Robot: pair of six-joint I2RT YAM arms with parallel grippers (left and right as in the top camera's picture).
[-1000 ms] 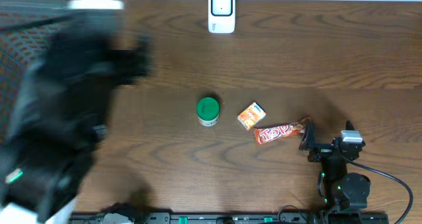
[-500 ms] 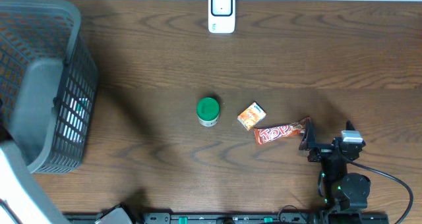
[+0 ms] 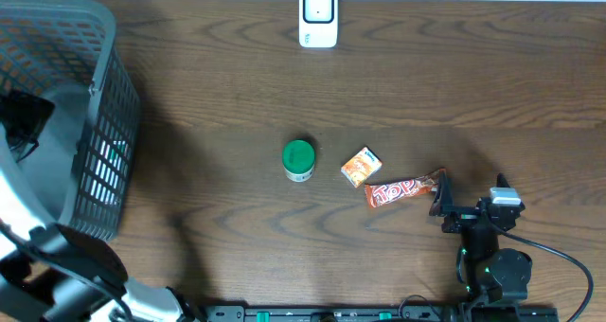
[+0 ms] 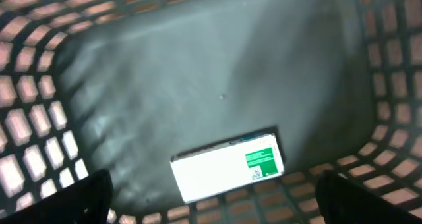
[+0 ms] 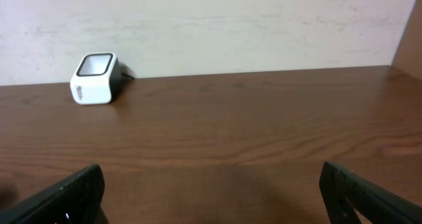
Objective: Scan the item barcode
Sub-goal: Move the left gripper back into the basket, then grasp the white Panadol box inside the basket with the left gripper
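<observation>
Right, starting at the left gripper (image 4: 217, 207): its two dark fingers (image 4: 76, 197) sit at the bottom corners of the wrist view, spread wide with nothing between them. Directly beneath lies a white box with a green label (image 4: 227, 166), flat on the floor of the grey basket (image 4: 39, 125) and close against the lattice wall. From overhead, the left arm (image 3: 24, 208) reaches in over the basket, which stands at the table's left edge.

Over to the right gripper (image 5: 214, 201): its fingers (image 5: 69, 194) are also parted as far as they go, holding nothing, well above the brown table (image 5: 264, 138). From above, its tips sit just beside the right end of the red candy bar (image 3: 405, 189); they are too high to touch it.

Moving outward, the small orange box (image 3: 361, 166) lies just left of the bar, and the green-lidded can (image 3: 298, 159) stands upright a little further left. The white scanner (image 3: 318, 16) sits at the far edge of the table, well apart from all three items and squarely in the right wrist's sight.
</observation>
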